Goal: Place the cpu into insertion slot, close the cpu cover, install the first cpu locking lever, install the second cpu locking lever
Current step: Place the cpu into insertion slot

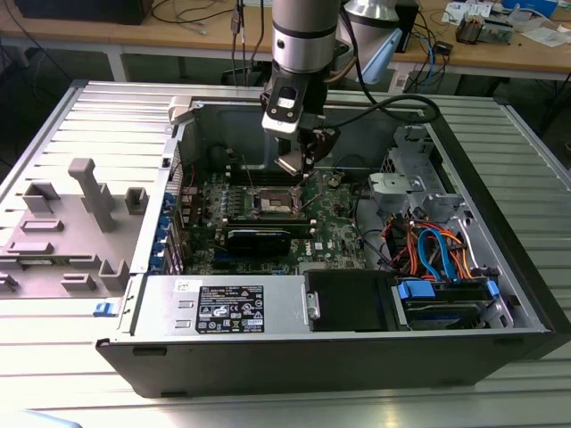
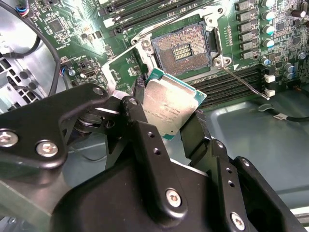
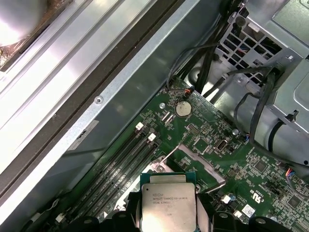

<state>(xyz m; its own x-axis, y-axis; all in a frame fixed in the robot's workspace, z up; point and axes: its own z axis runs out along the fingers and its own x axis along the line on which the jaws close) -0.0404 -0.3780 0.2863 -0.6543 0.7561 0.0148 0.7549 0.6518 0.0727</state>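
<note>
Ribbed metal table bears the open case. I see my gripper closed on the cpu, clamping two opposite edges. The chip hangs tilted, well above the bare slot.

This looks like a robotics or electronics lab: an open computer case lies on a ribbed metal table with a robot arm over it. Grey fixture blocks stand by the table's edge on the exterior view's left, and wooden workbenches behind carry cables and small electronics.
</note>
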